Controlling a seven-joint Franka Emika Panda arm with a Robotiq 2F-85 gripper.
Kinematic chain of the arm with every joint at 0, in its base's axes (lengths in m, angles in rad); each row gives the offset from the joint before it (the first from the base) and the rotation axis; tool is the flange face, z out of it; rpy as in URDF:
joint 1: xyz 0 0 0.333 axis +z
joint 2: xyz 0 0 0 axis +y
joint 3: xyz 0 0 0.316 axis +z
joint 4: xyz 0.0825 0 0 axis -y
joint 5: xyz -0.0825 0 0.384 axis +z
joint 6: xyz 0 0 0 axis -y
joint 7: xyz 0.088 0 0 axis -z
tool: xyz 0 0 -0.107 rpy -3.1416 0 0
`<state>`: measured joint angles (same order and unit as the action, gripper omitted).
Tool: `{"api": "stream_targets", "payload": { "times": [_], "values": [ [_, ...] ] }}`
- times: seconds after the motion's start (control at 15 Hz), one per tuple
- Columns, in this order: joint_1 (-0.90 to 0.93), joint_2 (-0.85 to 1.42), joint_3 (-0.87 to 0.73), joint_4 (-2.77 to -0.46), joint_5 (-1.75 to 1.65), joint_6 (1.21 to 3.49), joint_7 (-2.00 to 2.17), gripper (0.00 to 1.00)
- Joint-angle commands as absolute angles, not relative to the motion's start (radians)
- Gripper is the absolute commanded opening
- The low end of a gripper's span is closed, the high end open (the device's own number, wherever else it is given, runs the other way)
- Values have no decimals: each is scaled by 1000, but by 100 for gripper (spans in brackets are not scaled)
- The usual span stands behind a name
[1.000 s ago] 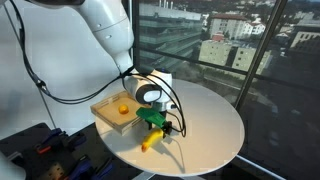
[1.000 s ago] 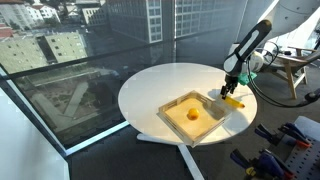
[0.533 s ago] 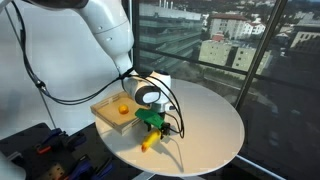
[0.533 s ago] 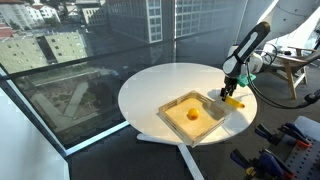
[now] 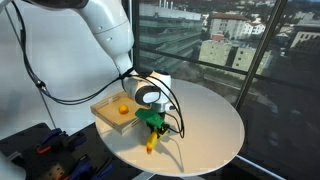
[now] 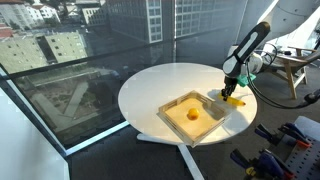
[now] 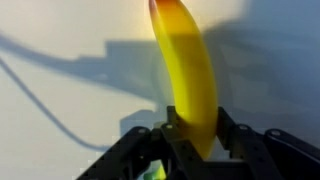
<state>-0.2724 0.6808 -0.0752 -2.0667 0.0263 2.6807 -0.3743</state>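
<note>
A yellow banana [image 7: 188, 70] lies on the round white table [image 5: 205, 120], and my gripper [image 7: 196, 128] is shut on its near end, one finger on each side. In both exterior views the banana [image 5: 151, 142] [image 6: 235, 101] pokes out below the green-tipped gripper [image 5: 151, 126] [image 6: 230, 93], just beside the wooden tray [image 5: 105, 110] [image 6: 172, 121]. A small orange fruit [image 5: 121, 108] [image 6: 192, 115] sits inside that tray.
A black cable [image 5: 175, 125] trails from the wrist over the table. Dark clamps stand on a work surface next to the table. A glass wall [image 6: 80, 50] runs behind it, and a wooden chair [image 6: 290, 65] stands further off.
The jaws have closed onto the banana's end. The banana has shifted slightly as it was gripped. The arm has hardly moved.
</note>
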Motion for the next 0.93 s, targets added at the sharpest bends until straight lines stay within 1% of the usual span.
{"api": "stream_targets", "payload": {
  "times": [0.0,0.33,0.87],
  "values": [
    [-279,653,-72,-2071,-4,2655,-355,16],
    [-275,608,-76,-2094,-17,2633,-355,16],
    [-267,498,-92,-2135,-34,2537,-354,16]
  ]
}}
